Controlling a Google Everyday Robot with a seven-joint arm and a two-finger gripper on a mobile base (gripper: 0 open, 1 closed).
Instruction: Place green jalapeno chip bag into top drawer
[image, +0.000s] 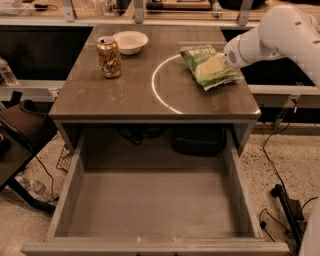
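Looks down on a top drawer (150, 200) at 6 o'clock, pulled wide open, grey-brown, flat-bottomed with low side walls, nothing inside. Shows behind it, toward 12 o'clock, a brown table (115, 95) about as wide as the drawer. Shows a white robot arm (280, 32) entering from 2 o'clock and reaching left over the table's right edge. Finds the green jalapeno chip bag (210, 79) lying flat on the tabletop at about 1 o'clock, near the right edge, darker green band toward the back, well apart from the drawer. Places the gripper (216, 61) right at the bag's upper middle, overlapping it in view; cannot tell whether spread or closed, or whether gripping the bag. Traces a thin white arc of light (152, 82) on the tabletop just left of the bag. Finds a gold-brown soda can (109, 56) upright at 11 o'clock, and a small white bowl (130, 41) just behind it to the right.
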